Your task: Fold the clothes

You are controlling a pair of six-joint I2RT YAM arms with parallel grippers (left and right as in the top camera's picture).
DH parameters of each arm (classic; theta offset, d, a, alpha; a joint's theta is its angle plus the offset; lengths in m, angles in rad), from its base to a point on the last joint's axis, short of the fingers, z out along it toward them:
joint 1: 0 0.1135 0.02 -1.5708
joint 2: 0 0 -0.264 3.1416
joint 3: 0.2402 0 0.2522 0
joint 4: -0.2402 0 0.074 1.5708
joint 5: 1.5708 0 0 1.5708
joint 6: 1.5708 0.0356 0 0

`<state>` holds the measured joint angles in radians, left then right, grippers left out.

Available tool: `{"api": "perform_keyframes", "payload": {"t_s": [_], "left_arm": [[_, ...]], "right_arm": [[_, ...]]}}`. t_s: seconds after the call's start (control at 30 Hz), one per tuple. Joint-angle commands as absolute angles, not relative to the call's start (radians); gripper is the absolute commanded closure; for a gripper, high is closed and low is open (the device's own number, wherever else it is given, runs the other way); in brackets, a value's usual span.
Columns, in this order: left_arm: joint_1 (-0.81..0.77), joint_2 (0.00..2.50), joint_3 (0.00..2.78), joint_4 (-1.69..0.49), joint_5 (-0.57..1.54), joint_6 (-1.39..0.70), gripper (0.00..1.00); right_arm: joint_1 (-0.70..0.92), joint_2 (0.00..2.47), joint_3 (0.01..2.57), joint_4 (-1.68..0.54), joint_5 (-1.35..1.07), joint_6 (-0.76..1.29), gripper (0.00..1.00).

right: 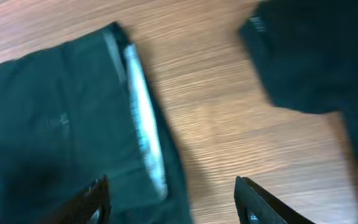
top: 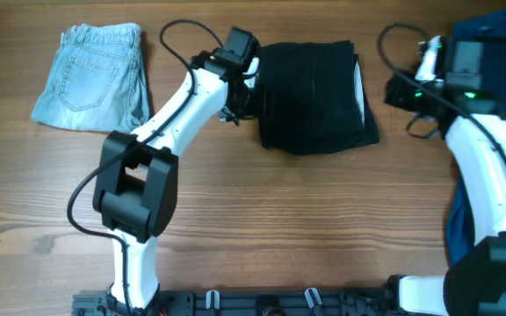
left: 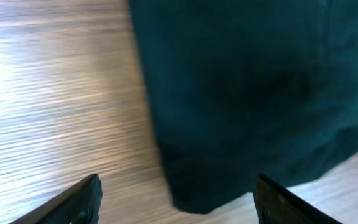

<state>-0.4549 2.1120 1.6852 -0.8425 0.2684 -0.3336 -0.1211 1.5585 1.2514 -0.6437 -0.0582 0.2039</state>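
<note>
A folded black garment (top: pixel 314 96) lies at the table's back centre, with a pale lining strip (top: pixel 359 88) along its right edge. My left gripper (top: pixel 251 86) is at its left edge, open and holding nothing. The left wrist view shows the black garment (left: pixel 260 81) with its corner between the spread fingers of the left gripper (left: pixel 178 186). My right gripper (top: pixel 404 88) hovers open just right of the garment. The right wrist view shows the right gripper (right: pixel 171 183) above the black garment (right: pixel 55 124) and its lining (right: pixel 143 118). Folded light-blue denim shorts (top: pixel 90 75) lie at the back left.
A pile of dark-blue clothes (top: pixel 499 31) sits at the back right corner and runs down the right edge (top: pixel 459 224); it shows as dark fabric (right: pixel 309 50) in the right wrist view. Bare wooden tabletop (top: pixel 323 228) fills the front.
</note>
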Motion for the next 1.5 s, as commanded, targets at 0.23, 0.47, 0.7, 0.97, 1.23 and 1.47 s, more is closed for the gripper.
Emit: {"api": "perform_keyframes", "payload": {"t_s": [0.23, 0.47, 0.7, 0.97, 1.23, 1.47], "left_arm": [[-0.538, 2.235, 1.639, -0.757, 0.304, -0.487, 0.12], [-0.539, 2.273, 1.637, -0.870, 0.039, -0.487, 0.41], [-0.461, 2.272, 1.637, -0.960, -0.542, -0.406, 0.03], [-0.310, 2.212, 1.919, -1.012, -0.656, -0.291, 0.00], [-0.334, 2.140, 2.049, -1.192, 0.211, -0.428, 0.92], [-0.391, 2.142, 1.797, -1.185, 0.231, -0.456, 0.95]], "right_arm": [[-0.209, 1.669, 1.250, -0.656, -0.044, 0.156, 0.32], [-0.209, 1.711, 1.249, -0.659, -0.044, 0.157, 0.28], [-0.209, 1.711, 1.249, -0.659, -0.045, 0.160, 0.23], [-0.209, 1.711, 1.249, -0.666, -0.060, 0.161, 0.11], [-0.209, 1.711, 1.249, -0.659, -0.060, 0.159, 0.01], [-0.209, 1.711, 1.249, -0.606, -0.060, 0.160, 0.00]]}}
